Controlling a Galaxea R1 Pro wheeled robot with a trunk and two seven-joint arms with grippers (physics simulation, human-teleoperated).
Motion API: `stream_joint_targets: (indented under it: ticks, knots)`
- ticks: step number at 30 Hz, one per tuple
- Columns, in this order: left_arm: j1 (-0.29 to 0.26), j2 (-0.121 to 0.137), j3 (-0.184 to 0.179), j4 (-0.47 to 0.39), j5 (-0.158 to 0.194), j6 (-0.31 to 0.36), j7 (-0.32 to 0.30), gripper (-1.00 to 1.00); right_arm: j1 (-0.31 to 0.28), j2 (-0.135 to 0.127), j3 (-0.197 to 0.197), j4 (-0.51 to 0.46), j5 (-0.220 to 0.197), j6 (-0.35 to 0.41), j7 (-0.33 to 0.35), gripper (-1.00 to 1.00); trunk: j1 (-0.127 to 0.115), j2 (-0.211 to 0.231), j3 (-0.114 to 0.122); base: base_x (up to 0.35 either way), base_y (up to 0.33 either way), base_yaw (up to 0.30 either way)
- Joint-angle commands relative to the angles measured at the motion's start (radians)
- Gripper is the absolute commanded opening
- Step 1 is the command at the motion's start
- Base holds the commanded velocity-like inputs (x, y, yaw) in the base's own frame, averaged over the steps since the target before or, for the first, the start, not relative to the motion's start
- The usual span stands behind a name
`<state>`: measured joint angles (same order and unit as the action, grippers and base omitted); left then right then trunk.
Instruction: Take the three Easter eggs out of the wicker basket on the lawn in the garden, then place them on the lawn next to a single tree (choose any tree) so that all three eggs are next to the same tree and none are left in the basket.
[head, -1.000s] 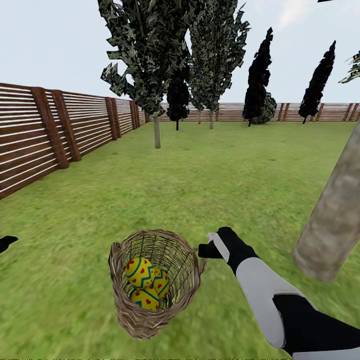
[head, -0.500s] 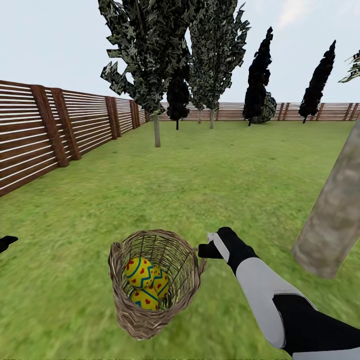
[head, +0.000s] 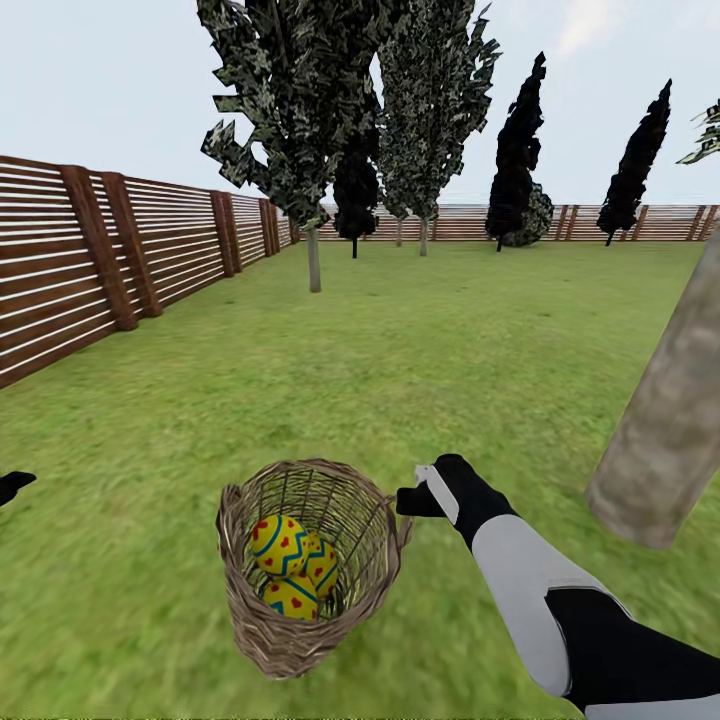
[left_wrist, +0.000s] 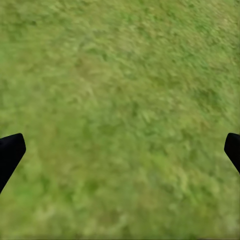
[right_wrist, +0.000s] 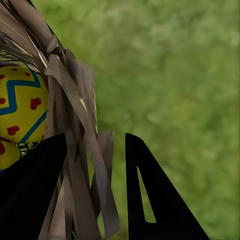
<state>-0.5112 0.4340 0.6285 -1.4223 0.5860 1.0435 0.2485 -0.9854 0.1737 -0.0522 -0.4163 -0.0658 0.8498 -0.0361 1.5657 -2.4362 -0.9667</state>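
The wicker basket (head: 300, 600) is tipped with its mouth toward me, over the lawn (head: 450, 360). Three yellow Easter eggs with blue zigzags and red marks lie inside: one on top (head: 278, 543), one to its right (head: 322, 566), one lowest (head: 290, 597). My right gripper (head: 408, 497) is at the basket's right rim. In the right wrist view its fingers (right_wrist: 155, 200) straddle the wicker rim strands (right_wrist: 75, 125), shut on them, with an egg (right_wrist: 20, 110) behind. My left gripper (left_wrist: 120, 150) hangs open over bare grass, its tip showing at the far left (head: 12, 485).
A thick grey-brown tree trunk (head: 670, 430) rises from the grass close by on the right. A brown slat fence (head: 90, 250) runs along the left and the back. A thin-trunked tree (head: 313, 250) and dark cypresses (head: 520, 150) stand farther off.
None beyond a very slight shift of the head view; the basket, eggs and both arms hold their places.
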Motion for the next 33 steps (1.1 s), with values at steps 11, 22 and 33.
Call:
stream_joint_targets:
  ticks: [11,22,33]
  knots:
    - [-0.001,0.0,0.0,0.0,0.011,0.004,0.009,1.0,-0.001,0.001,-0.008,-0.001,-0.022,0.003,-0.004,-1.0,0.035,-0.064,-0.037,0.0,0.0,0.0]
    - [-0.001,0.0,0.0,-0.001,0.011,0.004,0.009,1.0,-0.001,0.001,-0.008,-0.002,-0.022,0.003,-0.003,-1.0,0.04,-0.067,-0.08,0.0,0.0,0.0]
    - [-0.001,0.0,0.0,-0.001,0.011,0.004,0.009,1.0,0.0,0.001,-0.008,-0.001,-0.022,0.002,-0.002,-1.0,0.045,-0.069,-0.122,0.0,0.0,0.0]
